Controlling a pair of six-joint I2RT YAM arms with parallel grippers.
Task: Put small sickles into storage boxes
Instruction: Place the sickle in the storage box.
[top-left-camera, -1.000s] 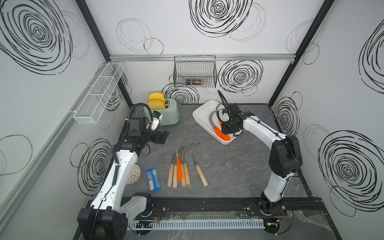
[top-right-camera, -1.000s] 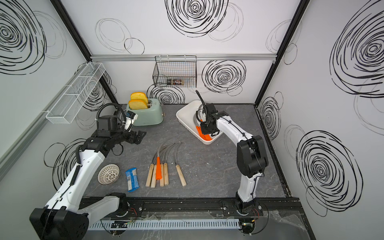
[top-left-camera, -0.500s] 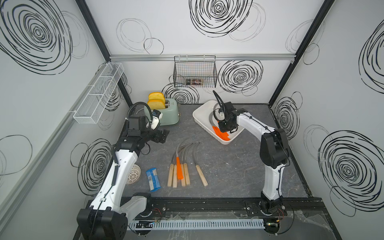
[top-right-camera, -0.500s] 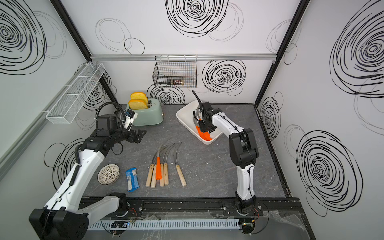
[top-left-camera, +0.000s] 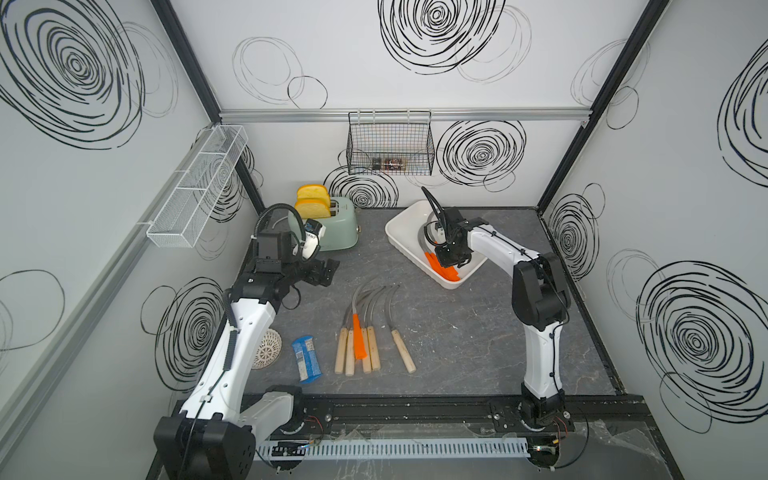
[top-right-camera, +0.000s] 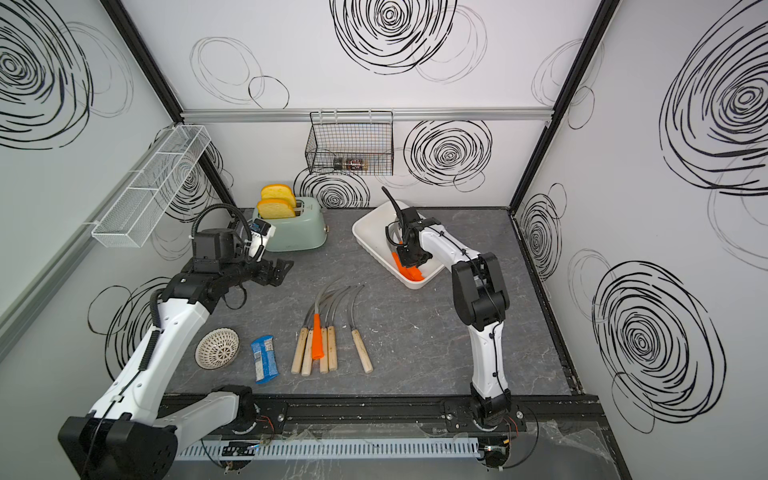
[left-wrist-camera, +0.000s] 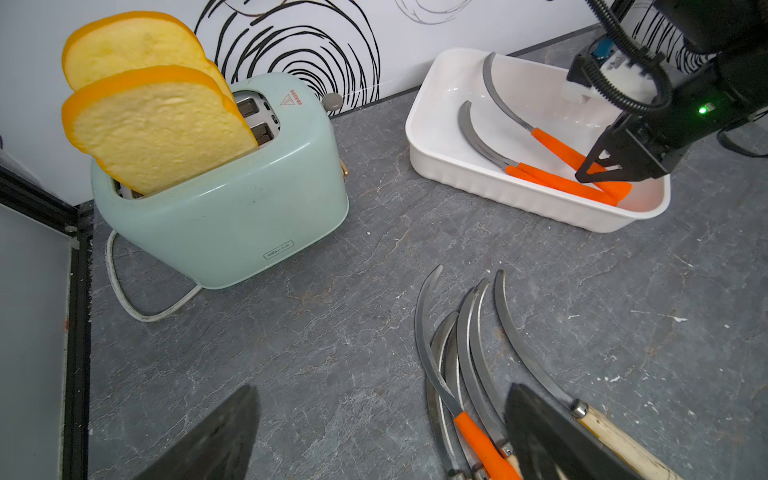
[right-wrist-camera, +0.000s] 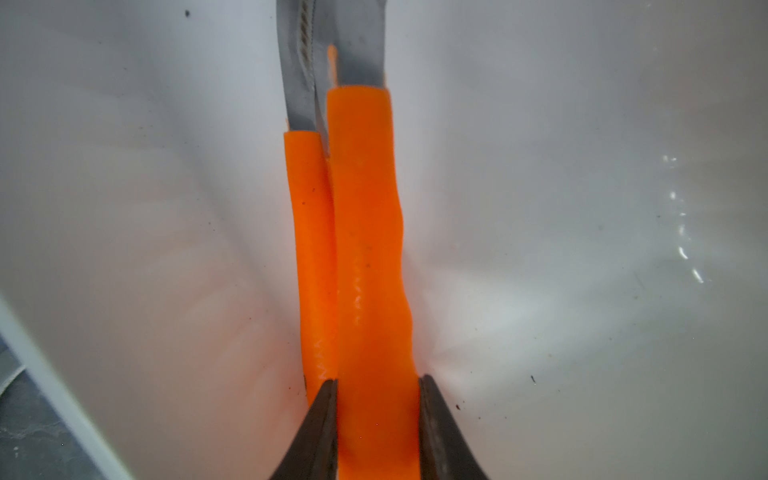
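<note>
Gripping orange-handled sickle (right-wrist-camera: 370, 249): right end effector (right-wrist-camera: 378, 379), inside tub (right-wrist-camera: 582, 291).

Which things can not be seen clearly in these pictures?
- Black wire basket contents, blue packet print: too small in both top views.
- Held orange sickle, handle end: cut off by right wrist view's edge.
- Wooden handles: partly behind left end effector, left wrist view.

No word or number is legible. The mint-green toaster (left-wrist-camera: 232, 199) carries a small red triangle sign (left-wrist-camera: 287, 99) on its top, with red bars beside it, and a small outlined badge (left-wrist-camera: 278, 249) on its side, lettering too fine to read. Print on the blue packet (top-left-camera: 306, 358) is likewise unreadable.
</note>
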